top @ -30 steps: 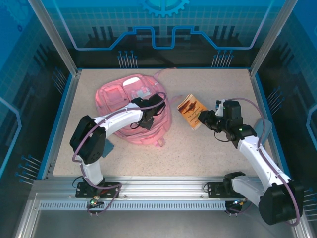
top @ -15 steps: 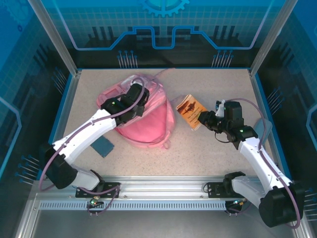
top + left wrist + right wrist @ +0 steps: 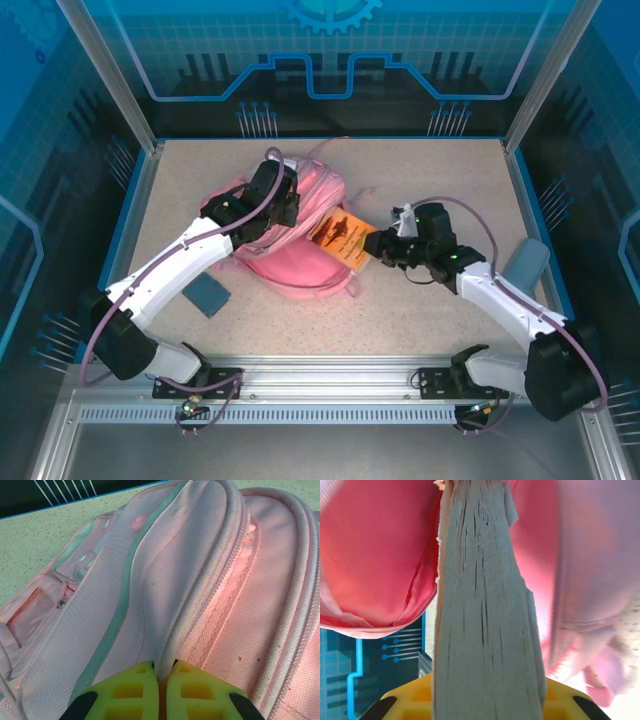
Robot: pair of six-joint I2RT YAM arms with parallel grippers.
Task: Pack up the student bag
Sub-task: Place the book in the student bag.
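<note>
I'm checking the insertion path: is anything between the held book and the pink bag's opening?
Nothing visible: the book in the right gripper sits between fabric walls of the student bag, whose zip edge the left gripper pinches.

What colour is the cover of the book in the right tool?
Orange-yellow with dark print; the book shows best in the top external view.

I count one student bag [image 3: 300, 266], one orange book [image 3: 343, 237], one dark blue booklet [image 3: 208, 295] and one grey-blue flat piece [image 3: 526, 264].
</note>
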